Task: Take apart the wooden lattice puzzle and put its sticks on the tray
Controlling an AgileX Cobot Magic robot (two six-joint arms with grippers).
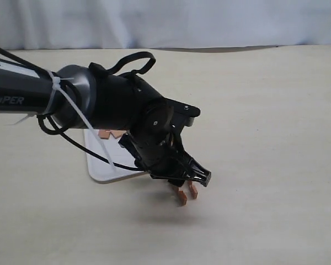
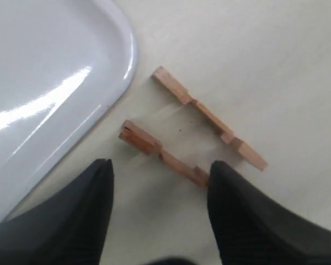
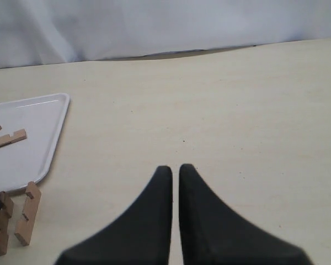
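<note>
Left gripper [image 2: 160, 165] spread open over two loose sticks [image 2: 209, 117].
Both sticks lie on the table [image 2: 287, 61] just beside the tray [image 2: 55, 66] corner, the nearer one between the fingertips, ungripped. Right gripper [image 3: 175, 172] clenched, empty.

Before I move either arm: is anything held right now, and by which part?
Nothing is held. The left gripper has open jaws above two sticks lying on the table beside the tray; the right gripper is shut and empty.
</note>
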